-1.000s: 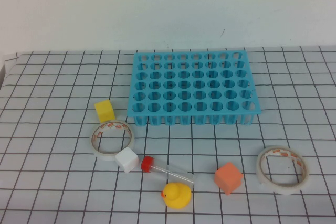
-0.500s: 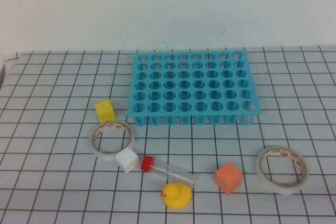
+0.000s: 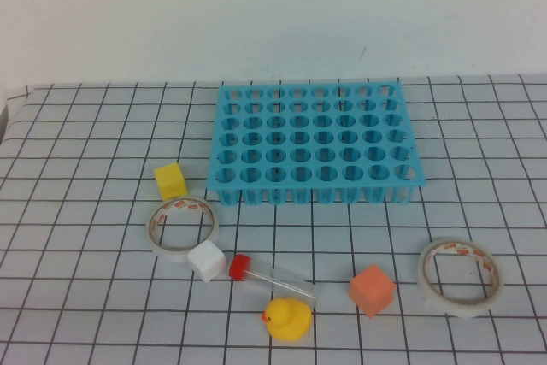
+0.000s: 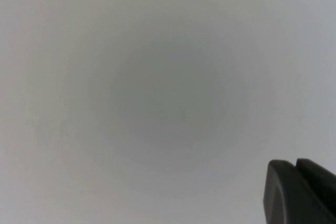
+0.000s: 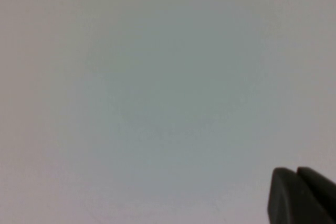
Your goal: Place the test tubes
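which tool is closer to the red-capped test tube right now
Cannot tell: left tool and right tool are both shut, outside the high view, facing only blank surface. The test tube lies beside the rubber duck.

Lab-style test bench.
White desk [image 3: 85, 297] ruled in a black grid against a bare white wall [image 3: 256, 14], with a blue tube rack [image 3: 316, 138] and a red-capped test tube [image 3: 273, 276] set among stray props like a rubber duck [image 3: 288, 318] and an orange cube [image 3: 372, 290].
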You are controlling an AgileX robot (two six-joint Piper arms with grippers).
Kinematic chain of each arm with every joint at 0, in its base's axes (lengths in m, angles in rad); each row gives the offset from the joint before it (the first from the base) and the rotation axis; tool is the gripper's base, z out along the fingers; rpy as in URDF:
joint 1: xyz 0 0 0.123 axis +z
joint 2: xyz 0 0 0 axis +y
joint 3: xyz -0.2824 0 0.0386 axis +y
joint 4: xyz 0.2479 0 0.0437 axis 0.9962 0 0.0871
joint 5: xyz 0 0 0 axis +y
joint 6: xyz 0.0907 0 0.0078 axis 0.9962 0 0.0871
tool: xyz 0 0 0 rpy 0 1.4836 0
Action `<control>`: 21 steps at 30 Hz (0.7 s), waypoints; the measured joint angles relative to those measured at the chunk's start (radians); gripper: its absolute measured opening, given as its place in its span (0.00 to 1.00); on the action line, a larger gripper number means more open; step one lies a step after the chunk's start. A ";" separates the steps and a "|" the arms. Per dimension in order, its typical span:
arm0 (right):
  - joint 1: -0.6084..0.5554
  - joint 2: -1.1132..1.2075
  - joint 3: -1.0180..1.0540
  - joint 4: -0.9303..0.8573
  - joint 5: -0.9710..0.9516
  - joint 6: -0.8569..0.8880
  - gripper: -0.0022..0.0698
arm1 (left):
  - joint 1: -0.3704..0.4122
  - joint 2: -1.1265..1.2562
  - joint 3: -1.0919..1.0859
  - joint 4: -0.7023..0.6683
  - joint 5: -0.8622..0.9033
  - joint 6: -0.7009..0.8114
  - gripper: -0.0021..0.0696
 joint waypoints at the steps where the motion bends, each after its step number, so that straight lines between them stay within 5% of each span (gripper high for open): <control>1: 0.000 0.000 0.000 0.000 -0.007 -0.005 0.03 | 0.000 0.000 -0.030 0.000 0.055 0.016 0.03; 8: 0.000 0.000 -0.045 0.008 0.115 -0.032 0.03 | 0.000 0.014 -0.301 0.000 0.469 0.096 0.03; 21: 0.000 0.000 -0.096 0.008 0.524 -0.054 0.03 | 0.000 0.038 -0.200 0.057 0.625 0.183 0.03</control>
